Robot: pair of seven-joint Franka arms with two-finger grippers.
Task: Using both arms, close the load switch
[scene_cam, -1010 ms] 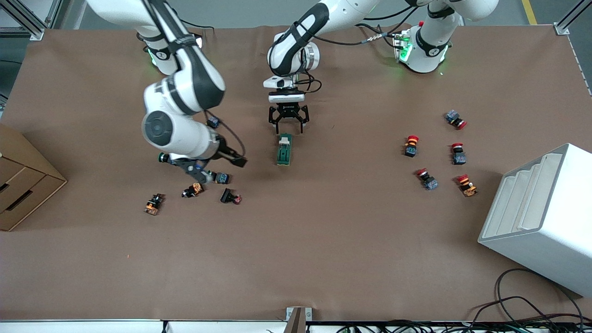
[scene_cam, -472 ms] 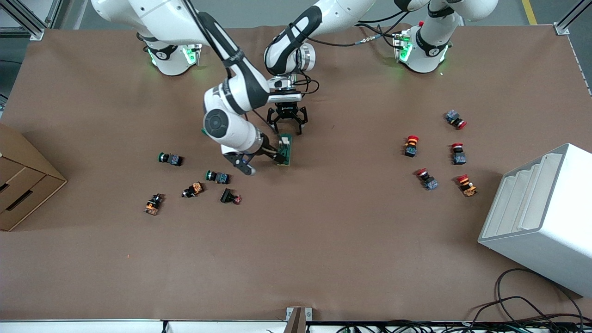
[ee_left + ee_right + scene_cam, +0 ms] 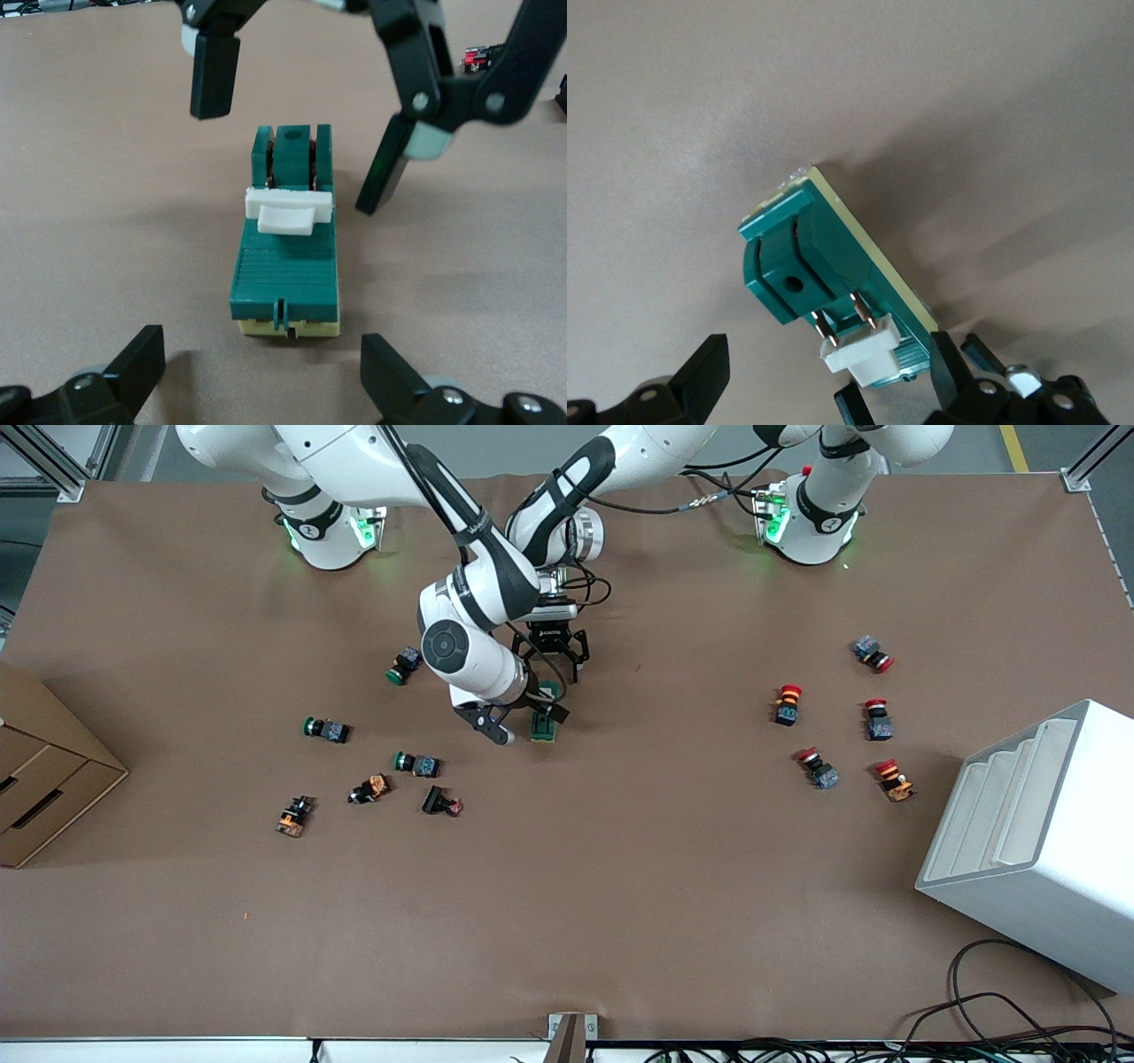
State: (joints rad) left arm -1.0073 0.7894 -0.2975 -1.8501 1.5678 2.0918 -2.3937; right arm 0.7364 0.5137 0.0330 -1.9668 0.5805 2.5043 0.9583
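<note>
**Both grippers open at the load switch**

While the load switch [image 3: 543,722] lies flat on the brown table [image 3: 620,886] near its middle, both arms have their hands close around it — neither holds it. The switch is a dark green oblong with a cream base edge and a white lever [image 3: 289,211] across its top; it rests on the table in all three views.

The left gripper [image 3: 555,662] hangs just above the table at the end of the switch nearer the robots' bases, its fingers spread wide with nothing between them; in the left wrist view they frame the near end of the switch without touching it. The right gripper [image 3: 518,722] comes in low beside the switch from the right arm's end of the table, jaws also wide apart — one finger [image 3: 390,164] stands just beside the green body, the other [image 3: 214,75] is clear of it.

Green-capped push-buttons [image 3: 415,763] lie toward the right arm's end from the switch, red-capped push-buttons [image 3: 787,703] toward the left arm's end.
</note>
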